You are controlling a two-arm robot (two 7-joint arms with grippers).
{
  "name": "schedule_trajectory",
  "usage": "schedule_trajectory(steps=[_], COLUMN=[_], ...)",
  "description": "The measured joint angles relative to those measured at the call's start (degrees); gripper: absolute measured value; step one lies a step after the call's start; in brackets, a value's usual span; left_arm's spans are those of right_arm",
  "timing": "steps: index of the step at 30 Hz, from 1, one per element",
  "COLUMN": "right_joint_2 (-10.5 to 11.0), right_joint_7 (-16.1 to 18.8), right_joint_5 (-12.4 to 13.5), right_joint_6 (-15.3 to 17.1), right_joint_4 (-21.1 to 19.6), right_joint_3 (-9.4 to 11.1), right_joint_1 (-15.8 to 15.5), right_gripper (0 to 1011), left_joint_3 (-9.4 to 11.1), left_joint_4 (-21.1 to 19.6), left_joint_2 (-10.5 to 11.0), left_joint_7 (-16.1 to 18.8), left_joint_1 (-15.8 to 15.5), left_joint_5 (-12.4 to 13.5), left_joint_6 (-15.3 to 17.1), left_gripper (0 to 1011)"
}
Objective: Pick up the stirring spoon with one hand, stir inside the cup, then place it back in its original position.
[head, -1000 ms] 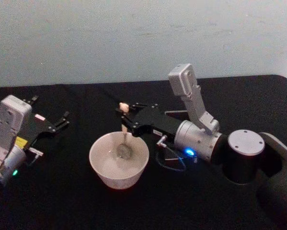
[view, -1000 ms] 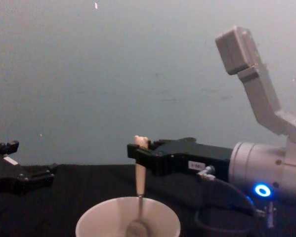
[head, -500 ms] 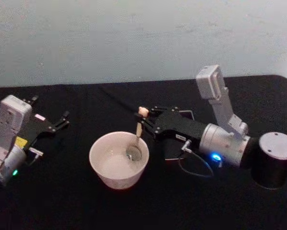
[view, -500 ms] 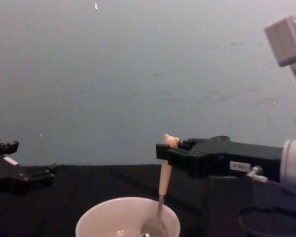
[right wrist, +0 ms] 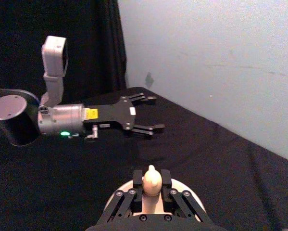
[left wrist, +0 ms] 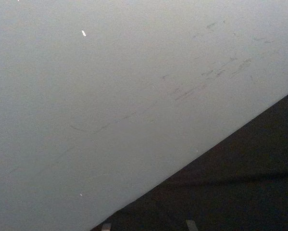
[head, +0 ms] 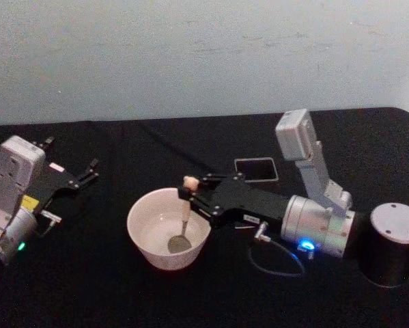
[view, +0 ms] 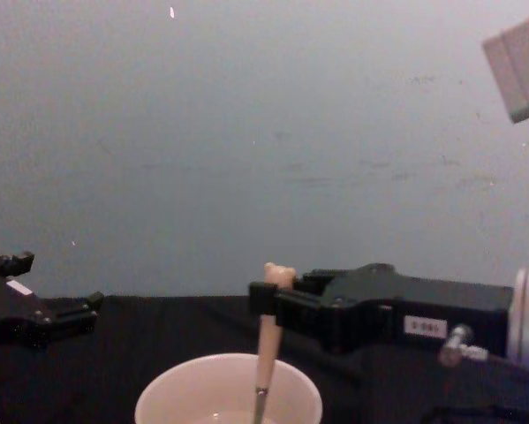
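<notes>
The off-white cup point(head: 144, 235) stands on the black table in the middle of the head view. The stirring spoon point(head: 182, 216) stands nearly upright inside it, its metal bowl low near the cup's front wall and its bear-head top point(view: 279, 273) above the rim. My right gripper point(head: 190, 193) is shut on the cream handle just below the bear head point(right wrist: 152, 180). The dark grey square holder point(head: 256, 171) sits behind the right arm. My left gripper point(head: 89, 171) is parked at the left with its fingers open, well away from the cup point(view: 193, 389).
A black cloth covers the table, with a pale wall behind it. A thin cable point(head: 276, 264) loops on the cloth in front of the right arm. The right arm's round base point(head: 394, 242) stands at the right edge. The left arm point(right wrist: 76, 117) is at the table's left edge.
The right gripper has carried the spoon from the cup's right side toward its near side. The holder, hidden by the arm before, now shows. The left arm is unmoved.
</notes>
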Motion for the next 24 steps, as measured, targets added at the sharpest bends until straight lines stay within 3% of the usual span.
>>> schedule_trajectory(steps=[6, 13, 19, 24], right_joint_2=[-1.44, -4.55, -7.7, -9.01], right_joint_7=[-0.45, -1.95, -4.26, -5.6], right_joint_5=[-0.16, -1.34, -2.44, -3.11], right_joint_6=[0.17, 0.01, -0.73, -1.19], right_joint_4=[0.91, 4.2, 8.53, 11.1], right_joint_3=[-1.74, -3.41, -3.13, -1.89], right_joint_1=[0.9, 3.11, 5.61, 6.99], right_gripper=[222, 222, 222, 222], left_joint_3=[0.0, 0.0, 0.0, 0.0], left_joint_4=[0.0, 0.0, 0.0, 0.0], left_joint_2=[0.0, 0.0, 0.0, 0.0], left_joint_7=[0.0, 0.0, 0.0, 0.0], left_joint_1=[0.0, 0.0, 0.0, 0.0], left_joint_5=[0.0, 0.0, 0.0, 0.0], left_joint_6=[0.0, 0.0, 0.0, 0.0], left_gripper=[1001, 1001, 1001, 1001])
